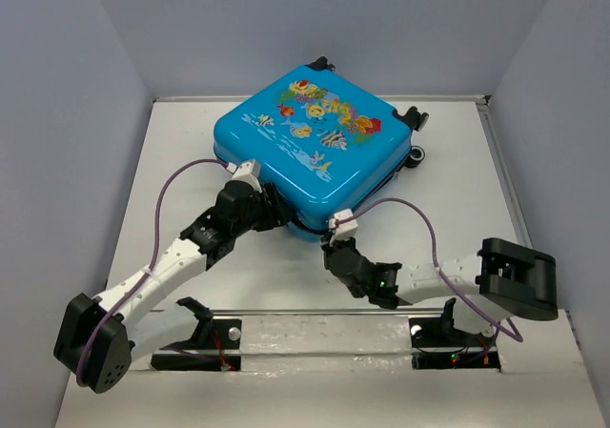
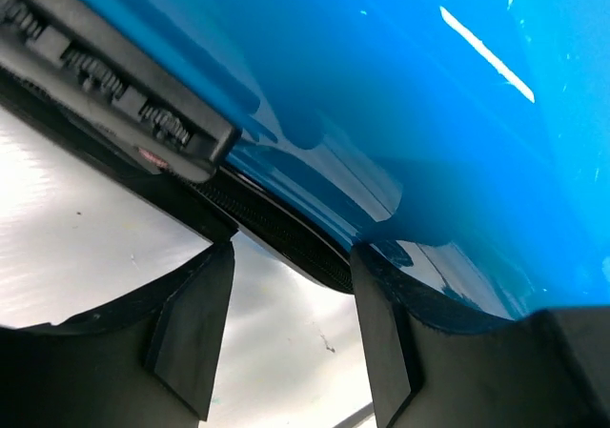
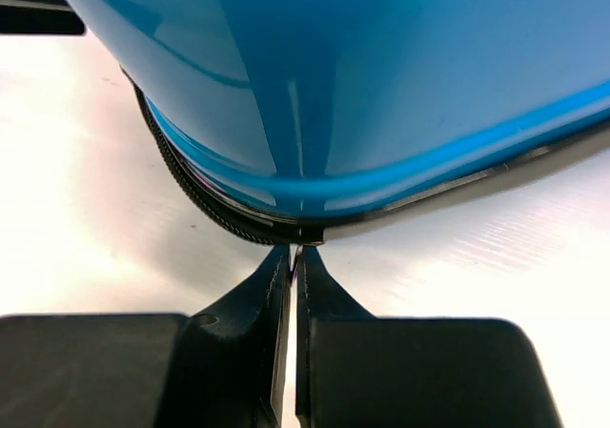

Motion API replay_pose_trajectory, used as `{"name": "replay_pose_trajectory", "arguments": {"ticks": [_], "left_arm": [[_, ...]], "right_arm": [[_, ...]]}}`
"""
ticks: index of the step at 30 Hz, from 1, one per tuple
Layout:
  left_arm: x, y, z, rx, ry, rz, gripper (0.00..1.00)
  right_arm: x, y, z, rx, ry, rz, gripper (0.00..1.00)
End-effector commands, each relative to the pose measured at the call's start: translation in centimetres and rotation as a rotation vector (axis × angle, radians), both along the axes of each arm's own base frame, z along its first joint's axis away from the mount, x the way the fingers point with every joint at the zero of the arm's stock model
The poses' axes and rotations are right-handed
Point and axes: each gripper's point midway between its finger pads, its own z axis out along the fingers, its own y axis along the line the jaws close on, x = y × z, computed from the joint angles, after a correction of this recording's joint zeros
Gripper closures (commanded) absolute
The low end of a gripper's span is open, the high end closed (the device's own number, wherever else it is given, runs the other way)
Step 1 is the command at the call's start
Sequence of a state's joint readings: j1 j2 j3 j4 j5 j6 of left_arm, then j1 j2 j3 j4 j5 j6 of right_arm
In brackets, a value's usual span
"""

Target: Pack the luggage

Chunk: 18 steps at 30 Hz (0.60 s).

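Although the lid is down and both shell halves meet, closure of the luggage (image 1: 310, 147) cannot be confirmed as complete.

Left pincer (image 2: 292, 266): spread wide, gripping nothing. The case's near-left edge sits directly ahead of it. The blue shell overhangs its fingers (image 2: 191, 342), and the black zipper band (image 2: 276, 233) runs across the gap between them. One finger appears to touch the shell, but contact is not certain.

The luggage lies flat on the counter (image 1: 181, 161), printed face up, just beyond both pincers. Its wheels (image 1: 416, 120) are on the side farthest from the left pincer.

Right pincer (image 3: 294, 256): fingers pressed nearly together, tips at the zipper band on the case's near corner. Whether a zipper tab is pinched there is too small to tell.

Assessment: the filling stage appears done, since the case is closed, though the contents are hidden. What is left, in my judgement, is running or finishing the zip around the rim. How much of the band is already fastened cannot be read.

Clearances: open counter lies to the outer side of each pincer. Beyond the pincers, the case's far corner stands near the back wall (image 1: 315, 28), so there is little room to push it away. Travel along the near edges looks freer, though each arm's cable loops close beside its pincer.
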<state>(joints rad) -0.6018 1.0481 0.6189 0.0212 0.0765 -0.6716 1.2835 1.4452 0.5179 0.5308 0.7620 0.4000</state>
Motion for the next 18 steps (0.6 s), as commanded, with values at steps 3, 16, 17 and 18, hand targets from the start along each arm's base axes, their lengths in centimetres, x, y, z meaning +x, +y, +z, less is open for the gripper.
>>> {"name": "replay_pose_trajectory", "arguments": {"ticks": [3, 16, 17, 18], "left_arm": [[6.5, -2.9, 9.4, -0.181, -0.302, 0.096, 0.37], [7.5, 0.7, 10.6, -0.117, -0.324, 0.225, 0.37], [7.1, 1.3, 10.1, -0.113, -0.321, 0.239, 0.37], [6.8, 1.8, 9.6, -0.104, -0.311, 0.249, 0.37]], "right_arm": [[-8.9, 13.1, 7.0, 0.143, 0.065, 0.429, 0.93], [-9.1, 5.2, 7.5, 0.204, 0.167, 0.319, 0.93], [-8.7, 4.7, 7.3, 0.206, 0.172, 0.315, 0.93], [-8.8, 4.1, 7.0, 0.207, 0.189, 0.335, 0.93]]}}
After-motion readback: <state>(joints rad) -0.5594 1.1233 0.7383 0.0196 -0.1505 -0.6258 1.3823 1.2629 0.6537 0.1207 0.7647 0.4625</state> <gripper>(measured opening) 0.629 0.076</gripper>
